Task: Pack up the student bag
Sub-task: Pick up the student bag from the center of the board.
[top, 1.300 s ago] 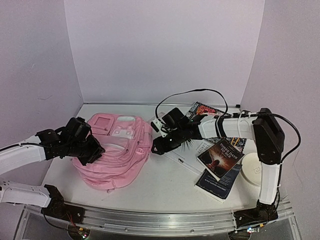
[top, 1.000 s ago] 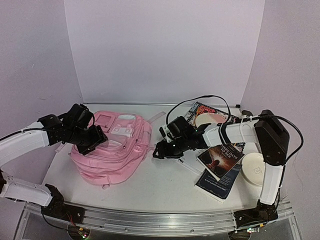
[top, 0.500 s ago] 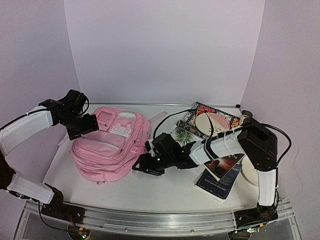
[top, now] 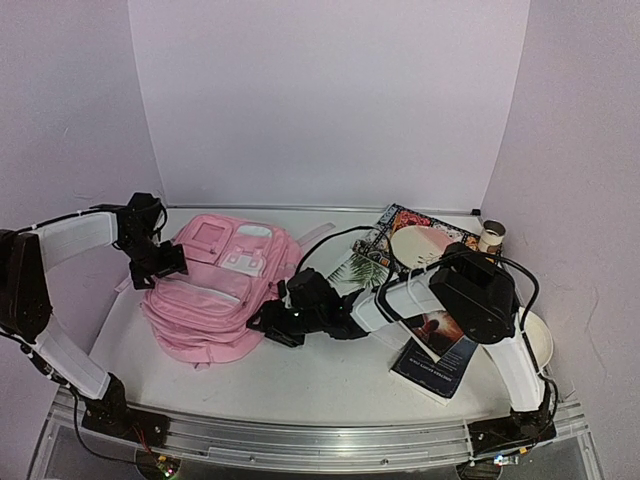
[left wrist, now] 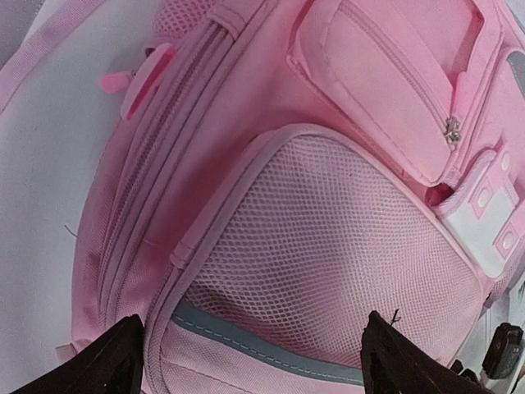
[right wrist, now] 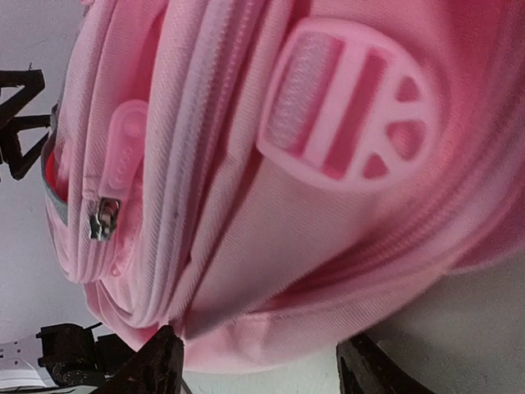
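White table [top: 320, 375] w/ lilac walls on 3 sides. The student bag [top: 215, 300], pale-pink fabric backpack, lies flat on the left half, front side up, w/ white patches toward the far end.

Around it: on the right far side, a floral-cover book [top: 400, 216] w/ a pale round plate [top: 418, 246] on top. Just left of that, a leaf-print book [top: 352, 268]. A small cup [top: 490, 237] stands at the far right corner. A white bowl [top: 540, 340] sits by the right wall. A dark-cover book [top: 440, 355] lies near right.

In the way: the right arm [top: 400, 295] reaches leftward across the books & hides parts of the other books. A black cable [top: 325, 238] loops over the bag's right far edge.

Left gripper [top: 165, 262] hovers at the bag's left far side, fingers [left wrist: 115, 361] spread wide, nothing pinched. Its wrist cam looks down on the mesh pocket [left wrist: 328, 246] w/ a grey strip below it.

Right gripper [top: 265, 325] is at the bag's right near side, fingers [right wrist: 160, 361] apart, the bag's lower seam btwn the tips; contact can't be told.

Writing: none legible. Book cover text is too small. The bag's round rubber patch [right wrist: 349, 103] shows bars only. A metal zip pull [right wrist: 102, 220] hangs on the bag's side.
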### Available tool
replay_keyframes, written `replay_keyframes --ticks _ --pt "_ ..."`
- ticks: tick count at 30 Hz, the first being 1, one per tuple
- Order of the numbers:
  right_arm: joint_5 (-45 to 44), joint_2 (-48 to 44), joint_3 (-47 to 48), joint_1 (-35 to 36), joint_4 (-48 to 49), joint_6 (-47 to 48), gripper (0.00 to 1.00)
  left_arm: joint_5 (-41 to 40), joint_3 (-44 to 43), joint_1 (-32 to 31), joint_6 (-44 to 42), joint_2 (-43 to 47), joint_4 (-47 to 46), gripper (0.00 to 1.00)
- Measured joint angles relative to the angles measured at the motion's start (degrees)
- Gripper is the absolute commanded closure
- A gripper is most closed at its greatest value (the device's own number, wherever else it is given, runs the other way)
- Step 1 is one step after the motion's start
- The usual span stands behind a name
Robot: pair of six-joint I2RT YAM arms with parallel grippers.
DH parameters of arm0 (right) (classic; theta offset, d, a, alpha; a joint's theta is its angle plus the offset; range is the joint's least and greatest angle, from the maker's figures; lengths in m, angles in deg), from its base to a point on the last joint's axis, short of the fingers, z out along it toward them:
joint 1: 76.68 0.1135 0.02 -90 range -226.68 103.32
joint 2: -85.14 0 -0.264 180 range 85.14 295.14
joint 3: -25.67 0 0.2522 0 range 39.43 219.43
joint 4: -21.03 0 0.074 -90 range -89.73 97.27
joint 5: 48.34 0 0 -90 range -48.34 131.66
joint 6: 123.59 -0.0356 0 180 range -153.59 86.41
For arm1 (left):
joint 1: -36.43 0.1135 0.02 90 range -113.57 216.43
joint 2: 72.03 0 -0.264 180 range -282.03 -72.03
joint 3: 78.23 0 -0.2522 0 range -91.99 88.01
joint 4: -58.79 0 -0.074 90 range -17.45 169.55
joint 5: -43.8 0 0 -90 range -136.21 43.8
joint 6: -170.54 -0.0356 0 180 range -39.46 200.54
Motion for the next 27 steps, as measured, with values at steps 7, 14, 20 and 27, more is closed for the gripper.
replay_keyframes --ticks 7,14,20,27 --pt "0.5 3.5 4.4 -0.1 -1.9 0.6 0.91 4.3 7.2 0.9 -0.4 1.8 -3.5 0.19" --pt "-1.1 2.2 8.9 -0.5 -13.8 9.8 1.00 9.4 13.5 1.1 1.4 11.6 -3.3 0.26" --pt "-1.4 -2.6 11.0 -2.3 -26.1 19.2 1.00 16.7 16.7 1.1 5.1 19.4 -2.9 0.27" --pt "-1.2 -9.9 14.6 -5.5 -35.3 29.1 1.00 20.2 16.6 0.6 7.8 25.7 -1.4 0.24"
